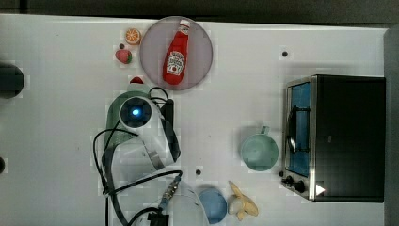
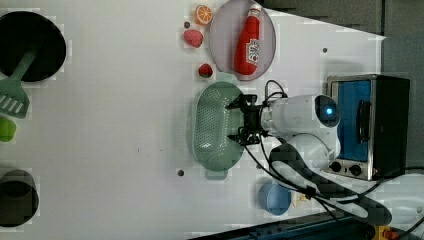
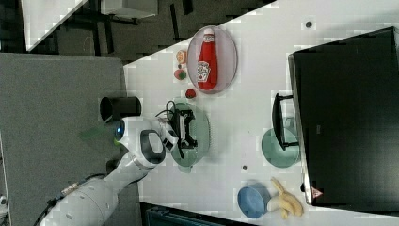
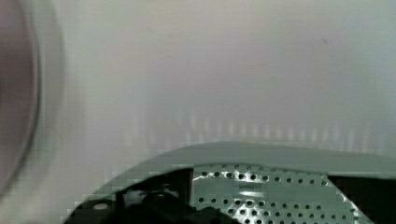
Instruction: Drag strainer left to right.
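Note:
The strainer (image 2: pixel 212 125) is a pale mint-green oval with a perforated bottom, lying mid-table. In the top view the arm covers most of the strainer (image 1: pixel 112 117). My gripper (image 2: pixel 232 121) hangs open over the rim on the left view's right, one black finger toward each long end, nothing clamped between them. In the right view the gripper (image 3: pixel 187 129) sits over the strainer (image 3: pixel 202 132), toward the right view's left. The wrist view looks onto the strainer's holed bottom (image 4: pixel 271 186) and near rim.
A grey plate (image 1: pixel 150 52) holding a ketchup bottle (image 1: pixel 176 54) lies just beyond the strainer, with a small red toy (image 2: pixel 205 70) between them. A mint mug (image 1: pixel 259 151), toaster oven (image 1: pixel 339 136), blue bowl (image 1: pixel 212 205) and banana (image 1: pixel 242 202) stand toward the top view's right.

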Robot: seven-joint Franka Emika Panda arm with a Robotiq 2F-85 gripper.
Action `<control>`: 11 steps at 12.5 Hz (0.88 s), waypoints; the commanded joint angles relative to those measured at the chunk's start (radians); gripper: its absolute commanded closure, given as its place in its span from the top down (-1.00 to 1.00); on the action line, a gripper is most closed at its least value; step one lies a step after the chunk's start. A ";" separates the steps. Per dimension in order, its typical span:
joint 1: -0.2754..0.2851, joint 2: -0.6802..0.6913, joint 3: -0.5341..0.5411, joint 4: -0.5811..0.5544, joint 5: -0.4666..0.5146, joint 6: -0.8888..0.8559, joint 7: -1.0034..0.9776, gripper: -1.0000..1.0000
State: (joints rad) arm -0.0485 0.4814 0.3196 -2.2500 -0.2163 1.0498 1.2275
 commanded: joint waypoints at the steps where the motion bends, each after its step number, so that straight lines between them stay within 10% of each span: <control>1: -0.051 -0.044 -0.032 -0.019 -0.012 -0.012 -0.118 1.00; 11: -0.117 -0.103 -0.148 -0.085 -0.012 -0.006 -0.336 1.00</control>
State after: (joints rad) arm -0.1622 0.3958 0.1655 -2.3281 -0.2273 1.0469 0.9595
